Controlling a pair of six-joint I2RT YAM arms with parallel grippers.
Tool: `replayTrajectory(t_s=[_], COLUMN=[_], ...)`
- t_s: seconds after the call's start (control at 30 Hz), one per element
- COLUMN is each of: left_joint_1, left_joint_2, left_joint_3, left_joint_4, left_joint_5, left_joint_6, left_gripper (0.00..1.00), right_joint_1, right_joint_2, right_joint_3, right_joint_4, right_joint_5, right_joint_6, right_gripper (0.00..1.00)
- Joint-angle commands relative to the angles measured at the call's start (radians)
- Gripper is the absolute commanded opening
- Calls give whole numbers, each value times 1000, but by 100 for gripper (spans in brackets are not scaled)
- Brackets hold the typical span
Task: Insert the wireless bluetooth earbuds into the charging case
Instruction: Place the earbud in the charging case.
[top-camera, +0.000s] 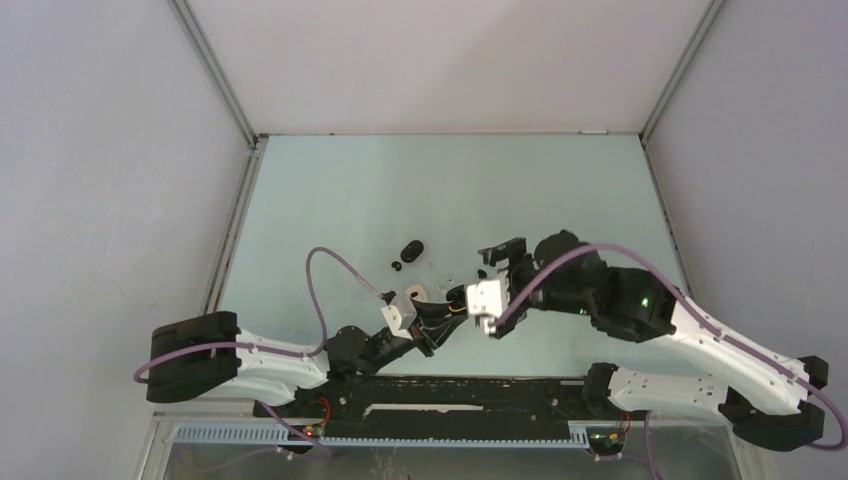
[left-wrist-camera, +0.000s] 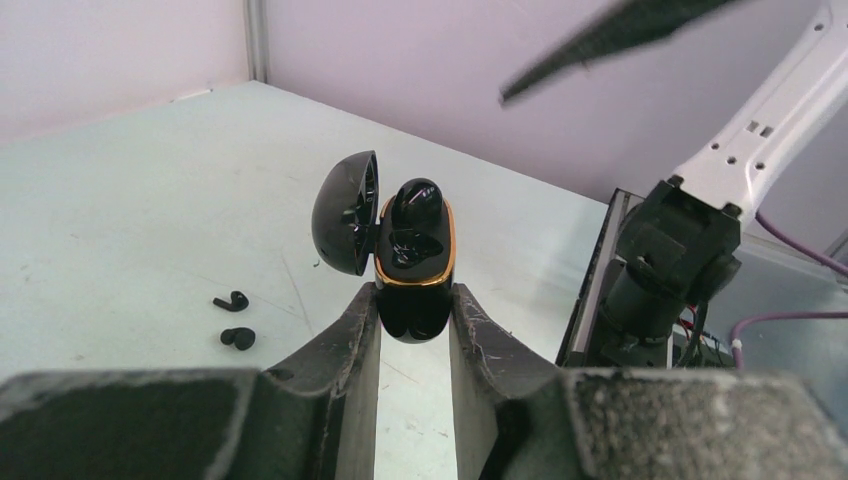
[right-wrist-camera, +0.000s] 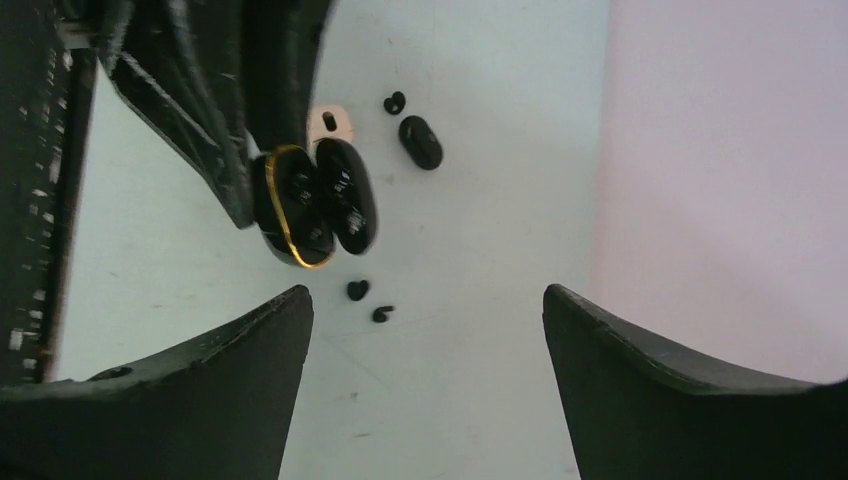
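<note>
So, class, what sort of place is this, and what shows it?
Probably a robotics lab test cell: plain white walls enclose a pale table, with a left arm and right arm bolted at its edge.

Legible text, labels, brands, numbers, signs: none in any of the three views. Charging case (left-wrist-camera: 415, 300), glossy black with a gold rim: any marking on it is too small to make out.
</note>
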Motion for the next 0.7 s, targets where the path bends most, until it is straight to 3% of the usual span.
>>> replayTrajectory(t_s=[0.0,0.13,0.23,0.33,0.47,0.67], left_joint_1=[-3,-3,-3,-3,-3,-3], left_joint_2=[11,-2,-4,-4,3,11], left_joint_3=[-47,-59,-58,-49,-19,29], left_joint_4=[153,152,144,141,141,147], left_joint_5=[71,141,178,205,227,244], left_joint_6=[74,93,91,86,79,74], left_gripper=[0,0,0,0,0,0], right_joint_1=[-203,-445,-556,-561,-545,-521], right_joint_2=[60,154,244,294,239,233], right_joint_3=[139,240,314,322,216,210], right_joint_4=[-175,-287,-460,-590,-539,-541], right_joint_5=[-263,-520,-720,-825,-831,-853], right_joint_6=[225,303,245,157,125,97], right_gripper=[86,82,77,71,71,71])
